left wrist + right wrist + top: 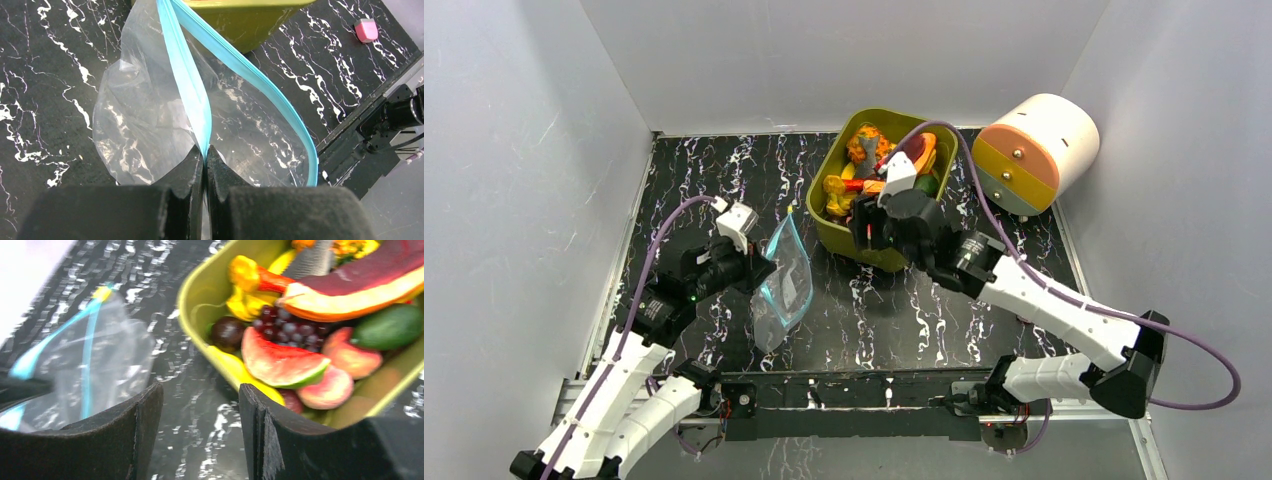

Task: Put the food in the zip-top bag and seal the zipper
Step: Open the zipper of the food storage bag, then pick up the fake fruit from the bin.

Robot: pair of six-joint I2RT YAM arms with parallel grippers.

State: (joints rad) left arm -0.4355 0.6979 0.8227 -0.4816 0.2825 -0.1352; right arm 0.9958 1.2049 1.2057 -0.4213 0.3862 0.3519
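Top external view: the zip-top bag [782, 285] sits left of centre on the black marbled table [874, 310], propped up with its mouth facing upward. The teal zipper [192, 85] is parted into a narrow, leaf-shaped loop. From the left wrist you can see both strips of that rim. The nearer one runs straight down into the left gripper [205, 150], whose jaws are pinched tight on it. The farther strip bows out to the right and curves back down. The clear film is crumpled and lets the marble show through.

The food [884, 165] lies heaped in the olive-green tub [829, 225], just beside the bag on its right and further back on the table. The right wrist camera shows it close, though somewhat blurred. There is a red watermelon wedge [280, 362] near the tub's front wall, with dark grapes [287, 327] behind it, pinkish peach-like pieces [330, 387] to its right and a green piece [387, 327] further right.

The right gripper [200, 390] hangs at the tub's near left corner. Its jaws stand wide apart with nothing between them, only table and the tub's rim showing in the gap.

Further out, a white drum [1036, 150] with an orange and yellow face lies on its side at the back right. A small pink block [366, 30] rests on the marble to the right of the tub.
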